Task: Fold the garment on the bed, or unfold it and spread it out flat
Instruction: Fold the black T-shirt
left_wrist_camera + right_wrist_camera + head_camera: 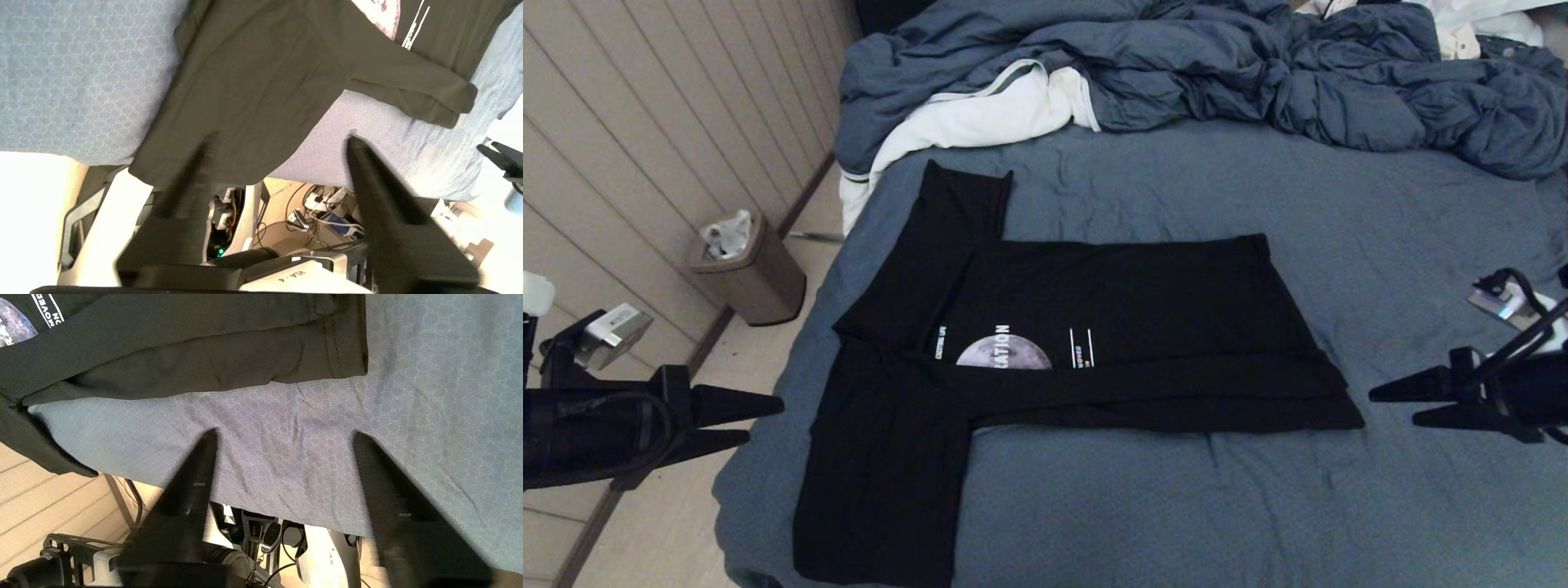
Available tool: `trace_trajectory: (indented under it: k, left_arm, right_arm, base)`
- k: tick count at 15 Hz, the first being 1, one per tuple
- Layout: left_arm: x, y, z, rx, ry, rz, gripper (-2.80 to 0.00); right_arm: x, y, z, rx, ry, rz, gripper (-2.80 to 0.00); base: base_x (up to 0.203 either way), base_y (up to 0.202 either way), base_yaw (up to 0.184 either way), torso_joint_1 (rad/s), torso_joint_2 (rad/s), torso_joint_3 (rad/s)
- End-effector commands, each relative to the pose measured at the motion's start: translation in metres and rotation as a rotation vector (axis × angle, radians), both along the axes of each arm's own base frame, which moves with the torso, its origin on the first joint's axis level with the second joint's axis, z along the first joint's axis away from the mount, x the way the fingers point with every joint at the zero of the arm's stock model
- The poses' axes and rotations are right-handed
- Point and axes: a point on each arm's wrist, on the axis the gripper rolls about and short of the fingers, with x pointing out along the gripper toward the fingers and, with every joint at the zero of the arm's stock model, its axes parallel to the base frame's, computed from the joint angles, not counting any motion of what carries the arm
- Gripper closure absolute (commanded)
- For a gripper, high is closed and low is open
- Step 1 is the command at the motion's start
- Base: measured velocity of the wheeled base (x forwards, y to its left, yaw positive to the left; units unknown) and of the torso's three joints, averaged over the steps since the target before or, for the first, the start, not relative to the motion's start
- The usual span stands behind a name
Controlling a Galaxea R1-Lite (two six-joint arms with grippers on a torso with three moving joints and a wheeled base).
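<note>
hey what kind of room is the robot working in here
Most likely a home bedroom. A wide bed with a blue-grey sheet fills the head view, a rumpled duvet is heaped at its far end, and a small waste bin stands on the floor by a panelled wall.

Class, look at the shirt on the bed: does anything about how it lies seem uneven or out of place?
Yes. The garment is half folded: its near edge covers part of the moon print, and one sleeve hangs over the bed edge.

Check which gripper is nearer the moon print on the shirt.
Left. The left gripper hovers open off the bed's left edge, beside the shirt. The right gripper hovers open past the hem, farther from the moon print.
</note>
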Motion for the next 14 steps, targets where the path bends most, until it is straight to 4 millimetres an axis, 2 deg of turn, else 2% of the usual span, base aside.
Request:
trace_trajectory:
  k: [1,8,14]
  left_arm:
    - [-0.001,0.000,0.001,-0.005,-0.001,0.000,0.00]
    - [-0.001,0.000,-0.009,-0.006,0.040,-0.003,0.00]
    - [-0.018,-0.009,-0.050,-0.001,0.193,-0.049,0.00]
  right_arm:
    - [-0.001,0.001,0.000,0.004,0.002,0.005,0.00]
    - [-0.001,0.001,-0.001,0.010,0.010,0.002,0.00]
    - [0.007,-0.002,-0.001,0.017,0.015,-0.007,0.00]
  base:
    - [0.000,0.000,0.000,0.000,0.00,0.000]
    - [0.000,0.000,0.000,0.000,0.00,0.000]
    - [0.000,0.000,0.000,0.000,0.00,0.000]
